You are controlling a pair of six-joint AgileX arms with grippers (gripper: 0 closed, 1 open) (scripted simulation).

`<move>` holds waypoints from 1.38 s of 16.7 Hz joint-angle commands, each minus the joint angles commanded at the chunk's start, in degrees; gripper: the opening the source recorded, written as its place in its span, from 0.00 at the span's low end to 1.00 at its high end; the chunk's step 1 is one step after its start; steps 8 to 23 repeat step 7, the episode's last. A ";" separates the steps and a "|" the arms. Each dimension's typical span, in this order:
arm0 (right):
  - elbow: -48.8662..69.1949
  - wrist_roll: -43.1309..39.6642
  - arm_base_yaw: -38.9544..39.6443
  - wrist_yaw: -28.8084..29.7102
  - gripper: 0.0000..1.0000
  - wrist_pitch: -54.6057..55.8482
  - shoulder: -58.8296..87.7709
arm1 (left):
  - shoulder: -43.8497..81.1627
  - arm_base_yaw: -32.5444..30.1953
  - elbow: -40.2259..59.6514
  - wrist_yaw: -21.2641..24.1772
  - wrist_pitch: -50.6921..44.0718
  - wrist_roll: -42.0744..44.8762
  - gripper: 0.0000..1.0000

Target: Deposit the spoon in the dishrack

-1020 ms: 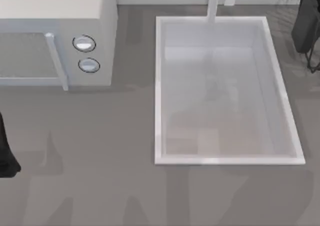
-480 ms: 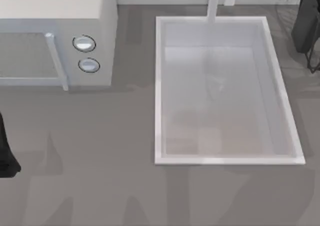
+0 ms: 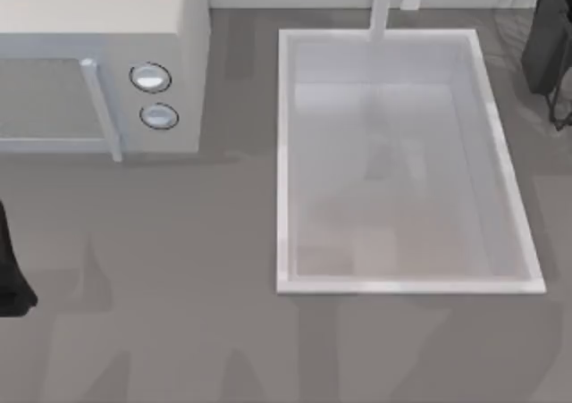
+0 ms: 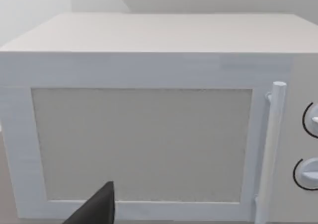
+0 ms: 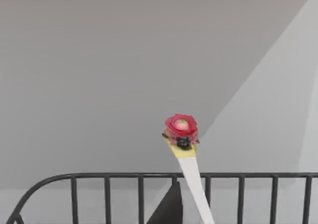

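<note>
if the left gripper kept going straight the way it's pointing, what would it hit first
Probably the microwave: the left gripper faces its door head-on, with nothing between them, though depth is hard to judge.

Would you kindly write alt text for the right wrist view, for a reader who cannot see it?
A spoon with a white handle and round red end rises in front of a grey wall. Behind its handle runs the black wire rail of the dishrack, and a dark finger of the right pincer shows beside the handle.

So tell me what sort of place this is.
Most likely a rendered kitchen counter: a boxy white microwave with two round dials beside a large white rectangular sink basin, a black wire dishrack, and a slim white-handled spoon with a round red end in the right wrist view.
</note>
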 joint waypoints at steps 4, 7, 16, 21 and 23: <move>0.00 0.00 0.00 0.00 1.00 0.00 0.00 | 0.00 0.00 0.00 0.00 0.00 0.00 1.00; 0.00 0.00 0.00 0.00 1.00 0.00 0.00 | 0.00 0.00 0.00 0.00 0.00 0.00 1.00; 0.00 0.00 0.00 0.00 1.00 0.00 0.00 | 0.00 0.00 0.00 0.00 0.00 0.00 1.00; 0.00 0.00 0.00 0.00 1.00 0.00 0.00 | 0.00 0.00 0.00 0.00 0.00 0.00 1.00; 0.00 0.00 0.00 0.00 1.00 0.00 0.00 | 0.00 0.00 0.00 0.00 0.00 0.00 1.00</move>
